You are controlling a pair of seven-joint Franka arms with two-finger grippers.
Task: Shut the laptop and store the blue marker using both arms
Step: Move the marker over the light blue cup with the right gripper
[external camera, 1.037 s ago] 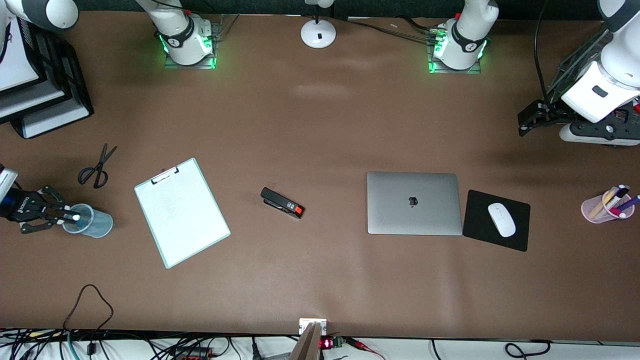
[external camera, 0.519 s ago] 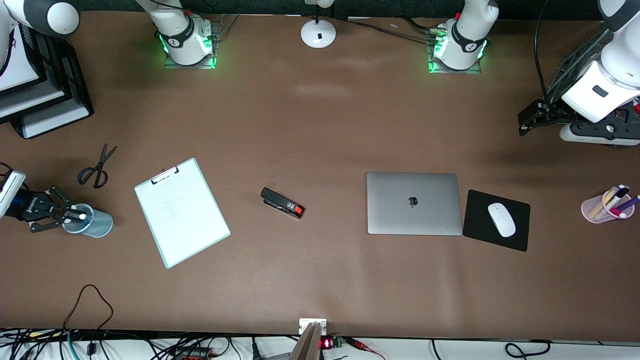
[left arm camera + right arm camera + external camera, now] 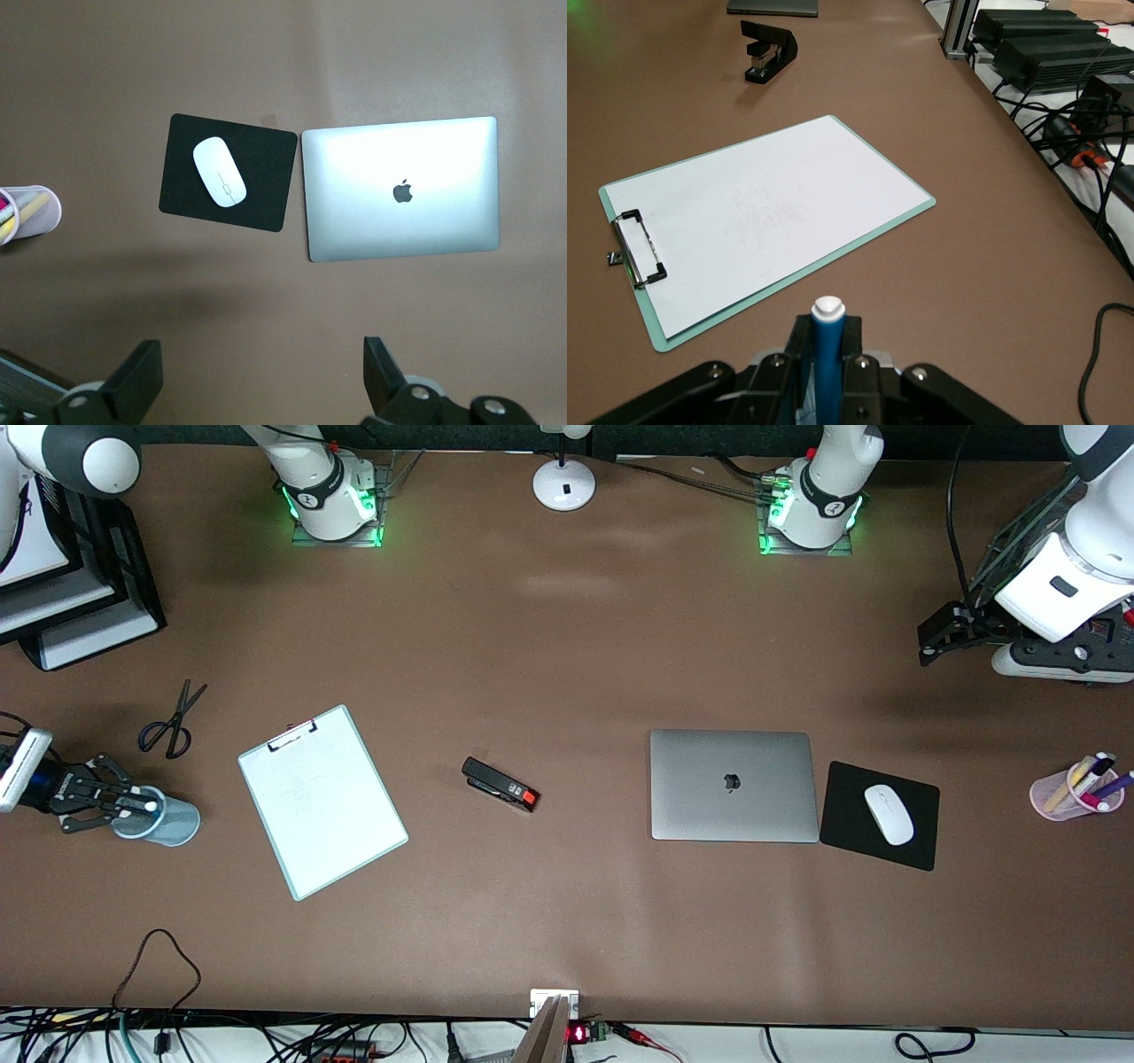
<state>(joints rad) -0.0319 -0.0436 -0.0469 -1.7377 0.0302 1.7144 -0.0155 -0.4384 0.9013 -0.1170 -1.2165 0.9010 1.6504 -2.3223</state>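
Over cup (image 3: 159, 821), marker (image 3: 828, 354) barrel half hidden

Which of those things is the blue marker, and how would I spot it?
Start at the clipboard and go toward the right arm's end of the table to the pale blue cup. The right gripper, shut, holds the blue marker over that cup. It is the only pen in a gripper: blue barrel, white tip, unlike those in the pink cup.

Silver-grey laptop (image 3: 733, 785), dark logo; blue marker (image 3: 829, 354), white tip; black mousepad (image 3: 881, 815), white mouse (image 3: 889, 814).
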